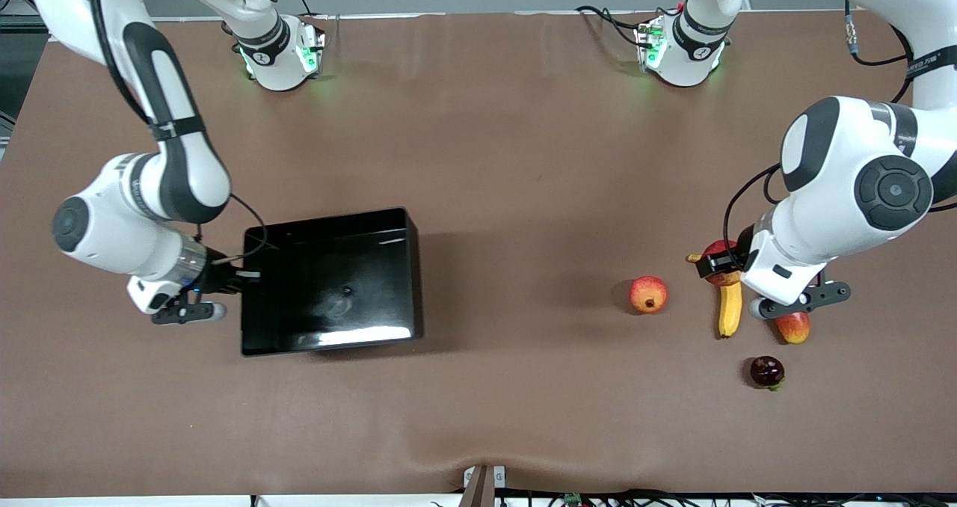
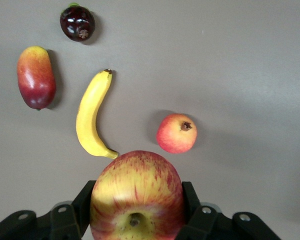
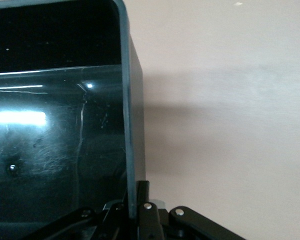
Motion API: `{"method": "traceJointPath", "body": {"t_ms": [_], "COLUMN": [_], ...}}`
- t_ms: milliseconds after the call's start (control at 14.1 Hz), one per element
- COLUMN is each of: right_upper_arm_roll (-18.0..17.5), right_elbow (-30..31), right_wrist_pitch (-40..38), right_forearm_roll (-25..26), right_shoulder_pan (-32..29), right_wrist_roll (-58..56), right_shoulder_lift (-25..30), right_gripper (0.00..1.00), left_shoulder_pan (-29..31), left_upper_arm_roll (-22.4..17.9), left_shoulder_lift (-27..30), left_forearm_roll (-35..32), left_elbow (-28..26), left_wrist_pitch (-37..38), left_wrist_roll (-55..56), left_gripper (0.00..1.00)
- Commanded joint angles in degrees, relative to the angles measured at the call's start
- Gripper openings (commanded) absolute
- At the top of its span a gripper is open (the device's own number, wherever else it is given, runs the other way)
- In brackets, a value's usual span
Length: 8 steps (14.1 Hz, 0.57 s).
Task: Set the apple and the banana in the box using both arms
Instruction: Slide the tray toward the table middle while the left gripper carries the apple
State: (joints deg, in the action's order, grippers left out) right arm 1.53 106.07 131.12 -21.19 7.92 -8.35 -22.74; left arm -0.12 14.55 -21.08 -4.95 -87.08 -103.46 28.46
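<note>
lab: robot arms, covered table

Table: brown, matte cover, slightly rippled at the edge nearest the front camera. Black box sits toward the right arm's end. Toward the left arm's end, a fruit cluster: banana, round red-orange fruit beside it toward the box, oblong red-yellow mango just beside the banana, dark purple fruit nearest the front camera.
</note>
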Motion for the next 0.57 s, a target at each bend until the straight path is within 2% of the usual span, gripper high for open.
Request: {"method": "traceJointPath", "body": {"t_ms": [0,142,355,497], "right_upper_arm_roll": [-2.76,-5.21,-10.92,-15.22], "right_elbow": [0.9,0.72,0.54,0.54], "right_wrist_pitch": [1.07,1.25,1.51,1.77], "right_forearm_roll": [2.89,8.5,17.99,21.44], "right_shoulder_pan": [0.77,1.13,1.04,1.04], "right_wrist_roll": [6.4,12.71,26.14,34.15], "right_shoulder_lift": [1.82,1.91,1.74,1.47], "right_gripper": [0.0,0.0,0.0,0.0], "left_shoulder_pan": [-0.05,0.04,-0.22,-0.4], "left_upper_arm_roll": [2.14,3.63,5.31,6.36], "left_shoulder_lift": [1.56,1.56,1.48,1.48], "left_forearm_roll": [0.02,0.02,0.11,0.46], "left_elbow": [-0.64,0.06,2.52,2.88], "left_wrist_pitch": [0.8,0.8,2.02,2.03], "left_wrist_roll": [4.48,7.47,9.94,10.56], "left_gripper": [0.0,0.0,0.0,0.0]}}
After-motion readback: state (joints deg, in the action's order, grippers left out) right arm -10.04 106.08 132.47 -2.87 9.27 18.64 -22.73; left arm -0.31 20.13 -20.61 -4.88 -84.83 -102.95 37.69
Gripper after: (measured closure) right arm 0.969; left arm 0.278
